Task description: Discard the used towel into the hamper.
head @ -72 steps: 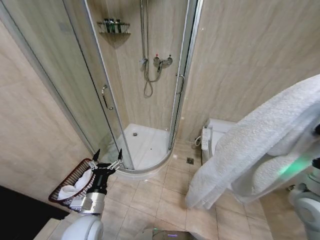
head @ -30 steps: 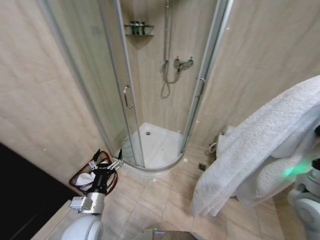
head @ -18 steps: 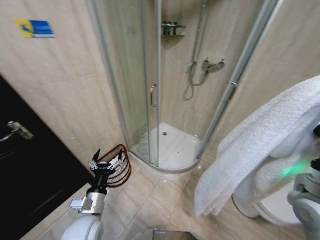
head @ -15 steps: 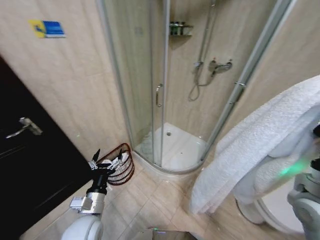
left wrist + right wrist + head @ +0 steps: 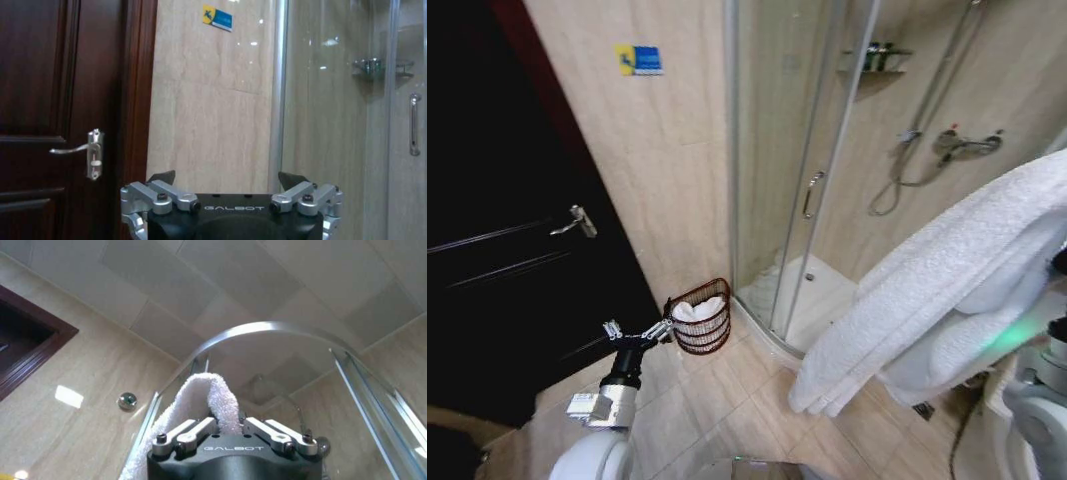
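Red-brown wire hamper [image 5: 701, 320], towel-filled

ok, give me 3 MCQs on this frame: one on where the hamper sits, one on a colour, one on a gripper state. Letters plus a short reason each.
1. Where is the hamper?
A. on the floor against the tiled wall, between the dark door and the shower enclosure
B. inside the shower
C. hanging on the door handle

2. What colour is the towel the robot carries?
A. blue
B. white
C. red-brown

3. What state is the right gripper in?
A. open and empty
B. shut on the towel
C. resting in the hamper

Answers:
1 A: the head view shows it on the floor at the wall's foot, between the door and the shower enclosure.
2 B: the cloth is white in both the head and right wrist views.
3 B: the right wrist view shows the towel pinched between the jaws.
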Robot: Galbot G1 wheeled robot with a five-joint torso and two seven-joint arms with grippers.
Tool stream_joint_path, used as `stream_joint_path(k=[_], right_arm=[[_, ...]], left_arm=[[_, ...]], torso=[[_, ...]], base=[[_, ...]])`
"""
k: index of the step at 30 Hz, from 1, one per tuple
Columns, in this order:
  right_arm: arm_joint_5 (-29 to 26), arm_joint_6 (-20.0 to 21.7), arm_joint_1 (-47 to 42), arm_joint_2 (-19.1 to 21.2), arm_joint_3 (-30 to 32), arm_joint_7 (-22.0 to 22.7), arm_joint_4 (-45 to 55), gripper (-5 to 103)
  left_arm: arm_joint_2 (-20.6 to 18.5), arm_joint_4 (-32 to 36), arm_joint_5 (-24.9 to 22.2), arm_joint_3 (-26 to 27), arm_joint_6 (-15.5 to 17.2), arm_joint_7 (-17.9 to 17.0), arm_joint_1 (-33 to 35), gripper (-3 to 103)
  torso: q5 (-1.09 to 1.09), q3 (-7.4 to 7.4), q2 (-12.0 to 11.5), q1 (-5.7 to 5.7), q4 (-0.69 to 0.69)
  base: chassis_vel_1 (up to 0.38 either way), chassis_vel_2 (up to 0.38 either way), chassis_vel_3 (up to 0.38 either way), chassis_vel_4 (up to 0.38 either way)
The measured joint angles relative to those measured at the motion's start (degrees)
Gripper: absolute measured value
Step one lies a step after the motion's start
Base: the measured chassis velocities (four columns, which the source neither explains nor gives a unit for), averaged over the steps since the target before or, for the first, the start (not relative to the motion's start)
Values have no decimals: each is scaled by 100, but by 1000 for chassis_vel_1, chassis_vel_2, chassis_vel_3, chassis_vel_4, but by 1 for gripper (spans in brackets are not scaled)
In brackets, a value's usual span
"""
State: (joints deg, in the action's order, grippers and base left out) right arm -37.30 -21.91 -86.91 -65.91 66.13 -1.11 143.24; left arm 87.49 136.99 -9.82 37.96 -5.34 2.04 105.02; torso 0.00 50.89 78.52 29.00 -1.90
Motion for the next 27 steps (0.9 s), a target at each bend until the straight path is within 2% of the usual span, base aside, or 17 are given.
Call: stream_joint_path(k=[17, 27], right_arm=[[25, 10, 17, -9, -37, 0, 0, 5], [23, -31, 1, -20, -67, 9, -1, 5]], left_arm=[[0, 0, 0, 0, 0, 0, 0, 100], [0, 0, -1, 0, 0, 0, 0, 100]], torso=[[1, -2, -3, -1, 0], [2, -2, -4, -2, 0]], base=[[11, 10, -9, -12], [138, 144, -149, -149]])
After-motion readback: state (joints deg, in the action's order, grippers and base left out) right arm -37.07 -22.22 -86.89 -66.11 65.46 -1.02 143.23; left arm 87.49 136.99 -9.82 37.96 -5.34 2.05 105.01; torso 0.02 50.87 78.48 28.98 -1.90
